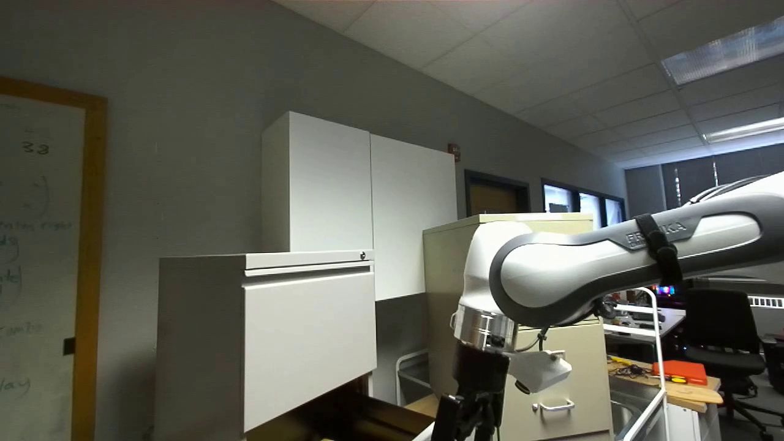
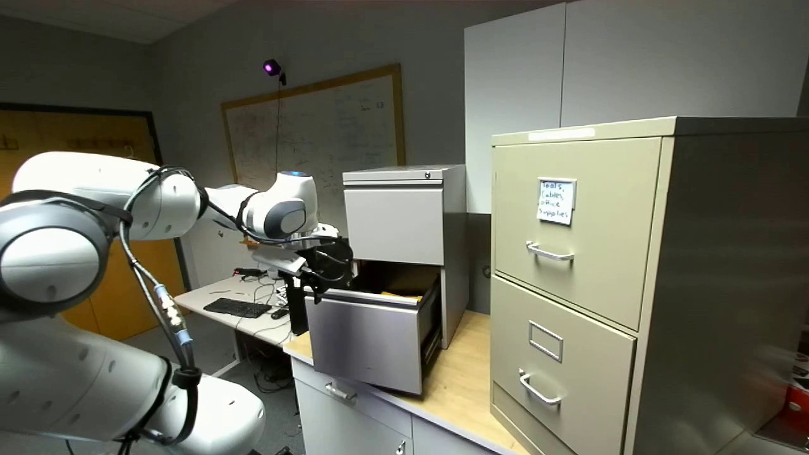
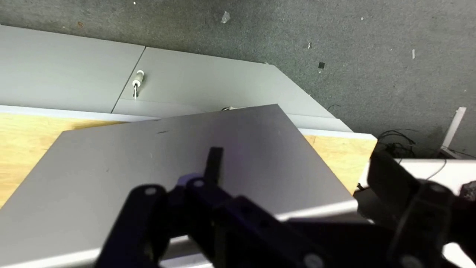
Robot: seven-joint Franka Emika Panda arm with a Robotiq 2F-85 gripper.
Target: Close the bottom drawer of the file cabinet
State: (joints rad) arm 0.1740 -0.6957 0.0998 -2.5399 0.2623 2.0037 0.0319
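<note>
Bottom drawer (image 2: 363, 344), flat grey metal, stands pulled out of the boxy pale-grey metal file cabinet (image 2: 395, 224), just below the black, wide-spread tool (image 3: 300, 171); likely weighty yet smooth-sliding, it wants a flat push mid-front, no grip.

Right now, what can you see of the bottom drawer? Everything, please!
The bottom drawer juts open from the cabinet, below the top drawer. Its flat grey front looks metal, with a pale lip; a rail lines its side. Something yellow shows inside. The open gripper is close; touching, I can't tell.
</note>
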